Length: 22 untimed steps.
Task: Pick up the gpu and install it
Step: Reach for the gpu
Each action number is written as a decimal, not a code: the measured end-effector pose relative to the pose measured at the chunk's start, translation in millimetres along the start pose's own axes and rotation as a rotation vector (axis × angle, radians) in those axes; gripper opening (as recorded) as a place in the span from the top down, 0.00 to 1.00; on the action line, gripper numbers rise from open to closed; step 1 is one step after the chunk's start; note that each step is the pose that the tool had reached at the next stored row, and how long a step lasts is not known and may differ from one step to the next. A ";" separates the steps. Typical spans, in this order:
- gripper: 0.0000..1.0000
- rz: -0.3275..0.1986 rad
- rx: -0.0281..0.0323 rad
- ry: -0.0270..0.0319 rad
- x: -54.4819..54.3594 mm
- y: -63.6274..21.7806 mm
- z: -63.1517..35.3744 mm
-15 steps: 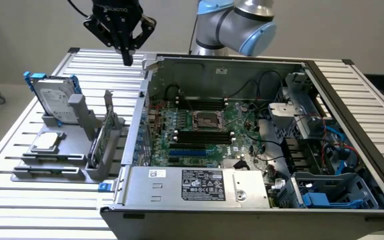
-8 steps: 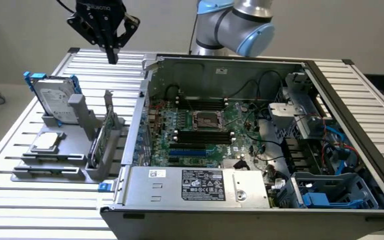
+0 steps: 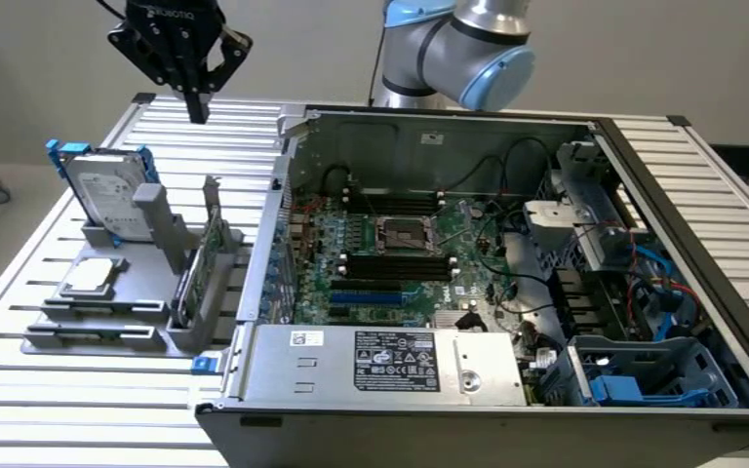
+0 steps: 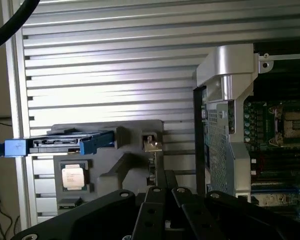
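The gpu (image 3: 210,252) stands on edge in a grey holder (image 3: 128,292) on the slatted table, at the exterior view's left of the open computer case (image 3: 479,253). Its silver end bracket sticks up. In the wrist view the gpu (image 4: 151,146) shows edge-on, with the bracket's top just beyond my fingers. My gripper (image 3: 198,112) hangs high above the table's far left part, well above and behind the card. Its fingers are shut with nothing in them. The wrist view shows the gripper (image 4: 165,181) as black fingers pressed together.
In the same holder, a silver hard drive with a blue frame (image 3: 104,185) stands upright and a small square processor chip (image 3: 93,276) lies flat. The case's motherboard (image 3: 394,249) lies exposed, with blue slots near its front. The case's side wall (image 4: 217,145) rises between the holder and the board.
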<state>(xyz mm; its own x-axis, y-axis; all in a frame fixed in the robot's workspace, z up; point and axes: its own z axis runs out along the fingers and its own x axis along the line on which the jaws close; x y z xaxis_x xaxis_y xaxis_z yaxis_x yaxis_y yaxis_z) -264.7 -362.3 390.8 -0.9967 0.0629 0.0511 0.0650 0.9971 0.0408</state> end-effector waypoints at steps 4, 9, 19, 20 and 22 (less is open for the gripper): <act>0.89 -0.026 0.0025 -0.0036 4.4 -0.9 -0.2; 0.89 -0.046 0.0031 -0.0141 10.9 -5.0 -2.1; 0.89 -0.079 0.0038 -0.0267 19.0 -15.0 -4.7; 0.89 -0.084 0.0040 -0.0265 19.0 -15.7 -4.7; 0.89 -0.092 0.0044 -0.0250 18.9 -17.0 -4.5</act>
<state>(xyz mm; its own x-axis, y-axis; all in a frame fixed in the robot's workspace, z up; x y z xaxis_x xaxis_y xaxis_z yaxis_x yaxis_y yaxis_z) -284.4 -378.2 395.6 -0.9994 -0.0277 0.0225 -0.0268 0.9988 0.0398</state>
